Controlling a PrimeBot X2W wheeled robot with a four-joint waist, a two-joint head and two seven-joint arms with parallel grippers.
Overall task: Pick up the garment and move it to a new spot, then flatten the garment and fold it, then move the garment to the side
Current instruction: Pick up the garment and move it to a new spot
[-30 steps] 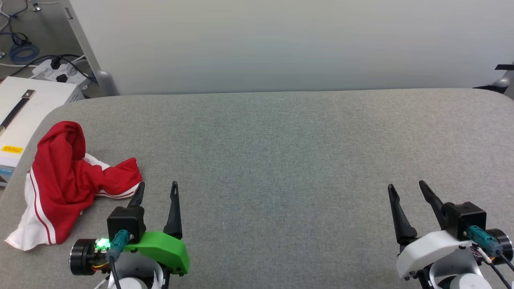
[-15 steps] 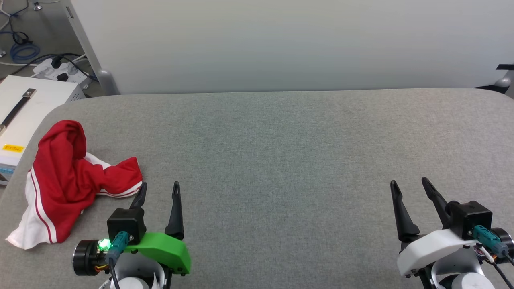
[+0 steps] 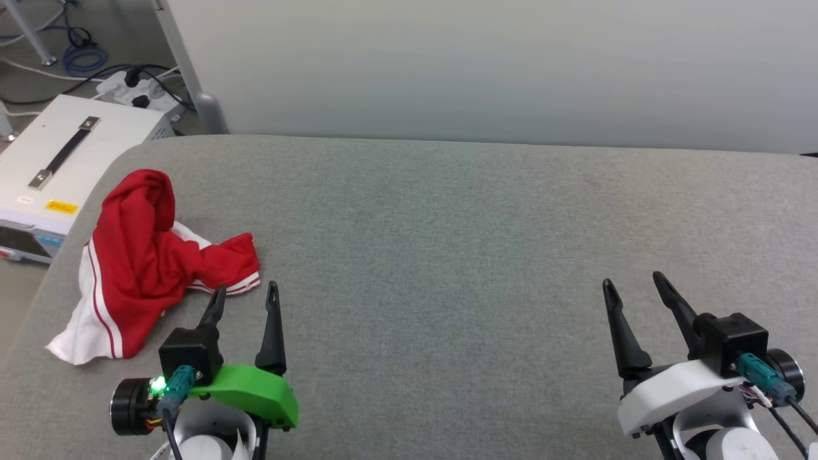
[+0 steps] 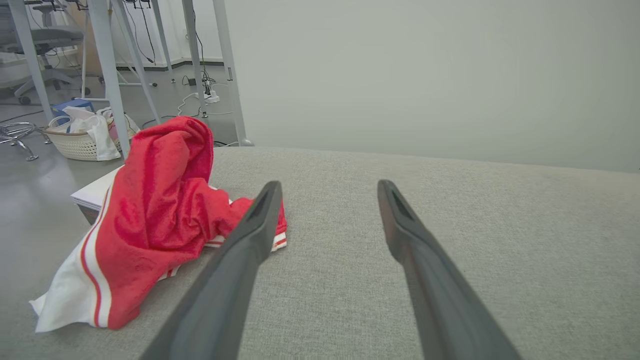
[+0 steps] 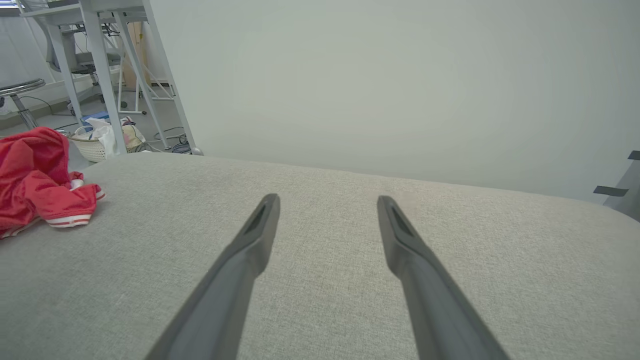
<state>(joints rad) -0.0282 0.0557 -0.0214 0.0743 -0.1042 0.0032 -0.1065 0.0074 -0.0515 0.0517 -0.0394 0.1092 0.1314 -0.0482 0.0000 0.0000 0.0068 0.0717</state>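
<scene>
Head view shows the garment (image 3: 147, 255) bunched up at the left of the frame on the grey table (image 3: 447, 255), both the left gripper (image 3: 246, 289) and right gripper (image 3: 631, 279) open and holding nothing, so no step looks done yet.

The garment (image 3: 150, 255) lies on the table's (image 3: 447, 223) left end.

You're looking at a garment (image 3: 144, 255) of soft, matt red-and-white knit cloth, on a table (image 3: 447, 223) covered in coarse grey woven fabric. The left gripper (image 3: 246, 286) has smooth, matt dark plastic fingers and a slightly glossy green plastic shell.
</scene>
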